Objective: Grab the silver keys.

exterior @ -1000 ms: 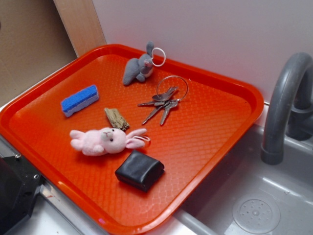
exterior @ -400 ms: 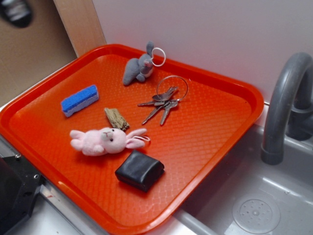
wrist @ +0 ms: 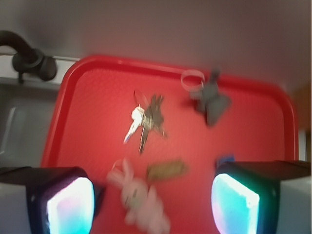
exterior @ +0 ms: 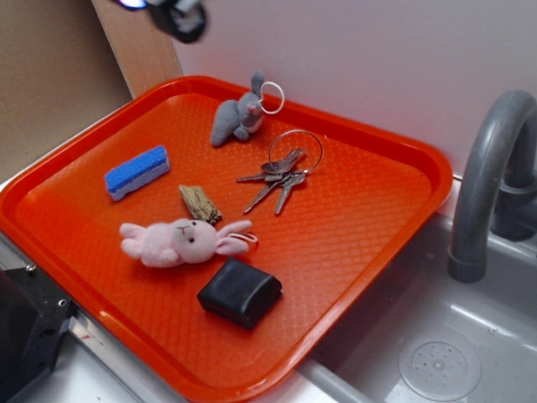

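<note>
The silver keys lie fanned out from a thin wire ring on the orange tray, right of centre toward the back. In the wrist view the silver keys show blurred near the middle of the tray. My gripper hangs high above the tray's back left corner, only its tip in view at the top edge. Through the wrist camera the gripper stands open, fingers wide apart with nothing between them, far above the things.
Also on the tray are a grey plush bunny with a white ring, a blue sponge block, a piece of wood, a pink plush bunny and a black pouch. A grey faucet and sink are right.
The gripper has travelled rightward along the top of the exterior view, from out of sight to above the tray's back left corner. Nothing on the tray has moved.
</note>
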Controlling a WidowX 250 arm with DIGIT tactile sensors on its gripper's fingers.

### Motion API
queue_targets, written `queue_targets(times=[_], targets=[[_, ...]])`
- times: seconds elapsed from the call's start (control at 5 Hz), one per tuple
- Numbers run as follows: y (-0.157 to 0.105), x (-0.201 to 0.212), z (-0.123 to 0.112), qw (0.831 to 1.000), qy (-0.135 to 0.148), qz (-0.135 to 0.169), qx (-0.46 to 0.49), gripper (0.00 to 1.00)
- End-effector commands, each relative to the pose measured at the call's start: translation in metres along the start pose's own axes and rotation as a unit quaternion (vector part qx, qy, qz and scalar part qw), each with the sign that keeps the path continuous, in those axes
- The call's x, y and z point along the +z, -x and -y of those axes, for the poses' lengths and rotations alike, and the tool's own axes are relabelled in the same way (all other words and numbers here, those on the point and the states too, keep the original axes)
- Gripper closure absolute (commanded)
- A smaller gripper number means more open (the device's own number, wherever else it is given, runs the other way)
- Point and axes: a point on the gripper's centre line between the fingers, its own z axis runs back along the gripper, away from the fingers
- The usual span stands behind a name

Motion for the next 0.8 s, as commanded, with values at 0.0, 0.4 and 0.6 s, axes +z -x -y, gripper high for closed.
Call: queue_targets(times=[0.0, 0.4, 0.6], targets=[[-0.047, -0.086, -0.008, 0.994, -0.046, 0.003, -0.1, 0.0], [-0.033, -0.151, -0.005, 0.988, -0.052, -0.082, -0.116, 0.0], [-0.016, -0.17, 0.005, 0.983, -0.009, -0.126, -0.13, 0.0]])
